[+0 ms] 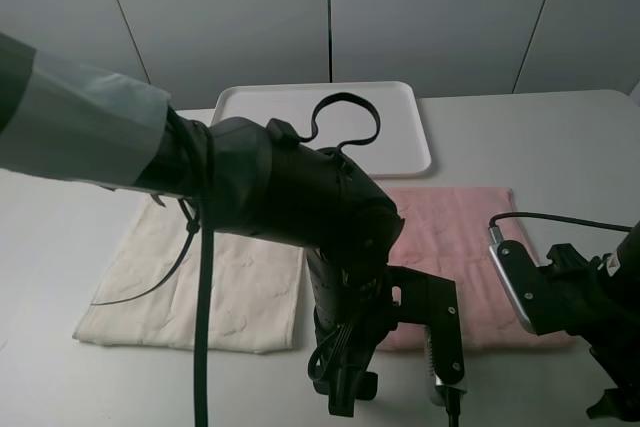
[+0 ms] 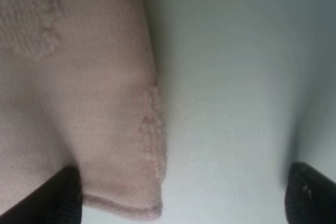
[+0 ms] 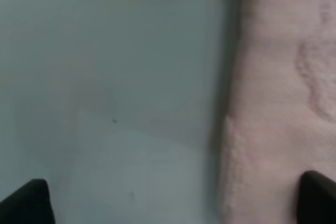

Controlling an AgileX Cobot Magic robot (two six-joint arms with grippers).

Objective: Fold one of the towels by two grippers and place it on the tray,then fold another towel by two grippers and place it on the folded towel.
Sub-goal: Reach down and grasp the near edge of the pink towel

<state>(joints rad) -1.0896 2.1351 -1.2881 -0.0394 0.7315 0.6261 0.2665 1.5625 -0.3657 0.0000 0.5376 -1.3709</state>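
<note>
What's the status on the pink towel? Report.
Left gripper open over edge of pink towel. Right gripper open, likewise. Towel flat, unfolded, off the tray. Nothing seen blocking.

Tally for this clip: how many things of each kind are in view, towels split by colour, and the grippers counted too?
Towels: 2 (pink towel, cream-white towel)
Trays: 1 (white tray)
Grippers: 2 (left gripper, right gripper)
Total: 5
</note>
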